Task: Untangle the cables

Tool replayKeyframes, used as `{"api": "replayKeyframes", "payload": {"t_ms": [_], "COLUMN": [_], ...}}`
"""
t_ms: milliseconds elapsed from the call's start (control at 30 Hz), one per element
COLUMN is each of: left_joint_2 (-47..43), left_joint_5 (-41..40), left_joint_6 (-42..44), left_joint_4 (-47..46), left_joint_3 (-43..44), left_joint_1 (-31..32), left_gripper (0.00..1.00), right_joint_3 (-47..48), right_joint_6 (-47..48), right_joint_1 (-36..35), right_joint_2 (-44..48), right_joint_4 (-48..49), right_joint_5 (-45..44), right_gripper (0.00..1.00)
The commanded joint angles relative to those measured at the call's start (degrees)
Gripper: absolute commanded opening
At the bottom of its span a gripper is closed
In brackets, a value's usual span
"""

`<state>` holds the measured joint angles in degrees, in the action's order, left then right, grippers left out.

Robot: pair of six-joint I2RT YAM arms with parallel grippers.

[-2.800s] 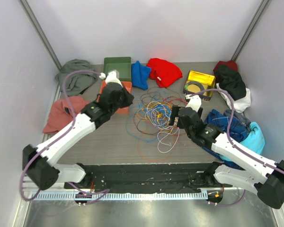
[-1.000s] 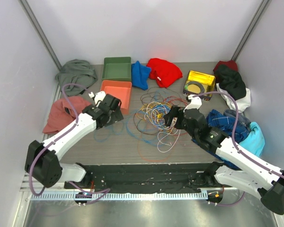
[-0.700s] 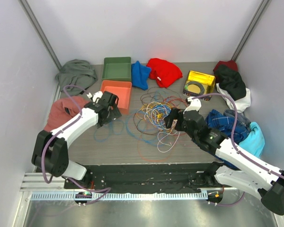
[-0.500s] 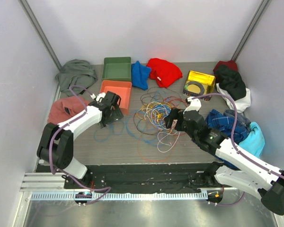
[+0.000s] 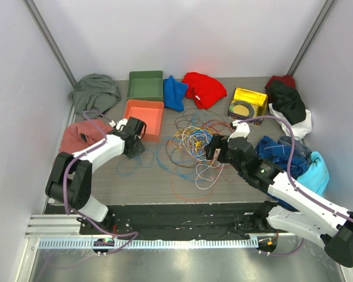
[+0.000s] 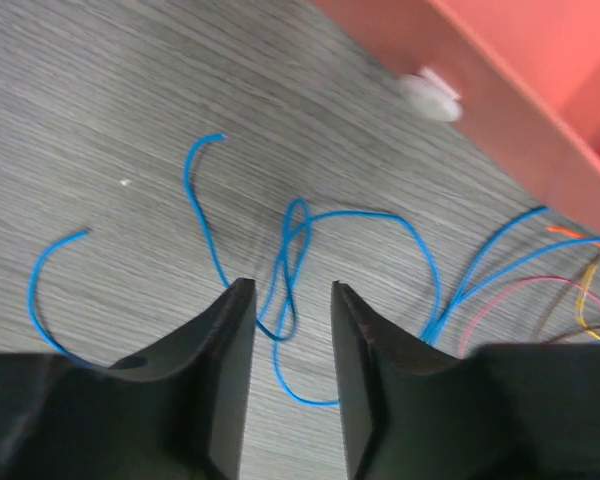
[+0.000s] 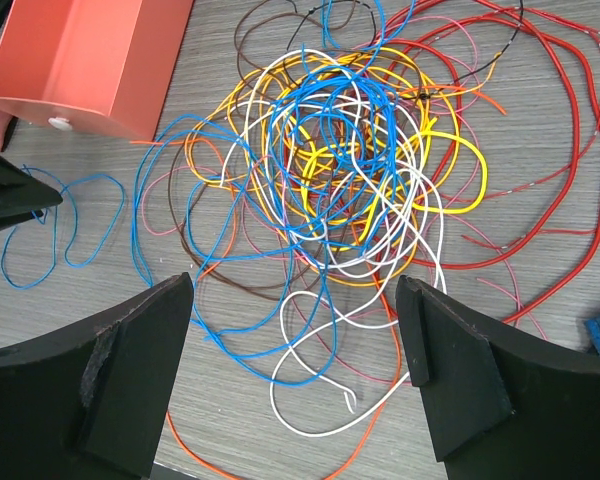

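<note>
Seen from overhead, a grey wood-grain table (image 5: 135, 182) carries a tangle of cables (image 5: 191, 141) at its middle: blue, yellow, white, orange, red and brown wires looped over one another. One loose blue cable (image 6: 293, 235) trails out on the left of the heap, lying flat on the table near the front wall of an orange tray (image 5: 144, 111). The left gripper (image 6: 290, 300) is low over this blue cable, its two dark fingers a narrow gap apart with a loop of the wire between them, not pinched. The right gripper (image 7: 292, 290) hovers above the near side of the tangle, fingers spread wide and holding nothing. A green tray (image 5: 146, 85) sits behind the orange one, toward the far edge.
</note>
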<state>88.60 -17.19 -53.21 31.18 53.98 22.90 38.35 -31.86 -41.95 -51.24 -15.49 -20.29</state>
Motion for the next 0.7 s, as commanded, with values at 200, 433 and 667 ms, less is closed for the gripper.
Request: {"api": "replayKeyframes", "payload": {"t_ms": [200,433,667], "left_joint_2": [-1.7,-24.3,-26.7], "left_joint_5": [-0.4,0.0,1.0], "left_joint_6": [1.4,4.1,6.5], "left_joint_4": [-5.1,0.0,3.4], "left_joint_3": [-3.6,0.0,16.9], "left_joint_1": [-1.4,-1.0,-0.9], "left_gripper": [0.00,0.00,0.00], "right_joint_3": [0.9,1.5,2.1], "right_joint_6": [0.0,0.6,0.0], "right_joint_1": [-0.3,-0.2,-0.3], "right_joint_2": [1.8,2.6,1.6], "right_joint_4": [-0.8,-1.7,-0.6], "right_joint_5": [-1.3,-1.8,-0.6], "right_gripper": [0.91,0.91,0.91]}}
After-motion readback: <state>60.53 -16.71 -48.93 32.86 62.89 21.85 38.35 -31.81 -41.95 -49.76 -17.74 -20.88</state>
